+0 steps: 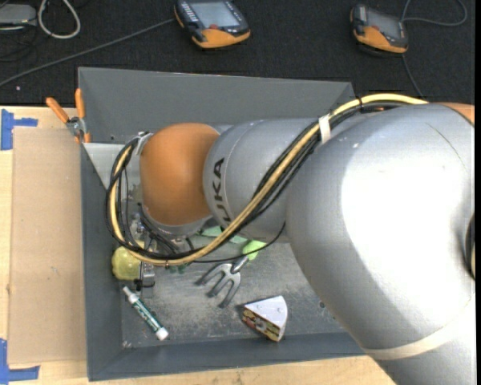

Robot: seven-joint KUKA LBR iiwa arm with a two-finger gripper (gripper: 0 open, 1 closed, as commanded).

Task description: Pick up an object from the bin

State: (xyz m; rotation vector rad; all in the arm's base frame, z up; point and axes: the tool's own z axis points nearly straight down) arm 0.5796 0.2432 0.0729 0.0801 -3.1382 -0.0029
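My gripper (148,273) hangs low over the bin's left side, under the arm's wrist. A yellow-green ball (124,264) lies right against its left side, touching or nearly touching it. Just below it, a white and green marker pen (145,314) lies slanted near the bin's front left corner. To the right lies a small grey hand rake with a green handle (224,279), its prongs pointing toward the front of the bin. The wrist hides whatever sits straight beneath the gripper.
A white wedge-shaped box with a patterned end (266,317) rests near the front wall. The big grey arm with its orange cover and cables covers the bin's middle and right side. The left wall stands close to the ball.
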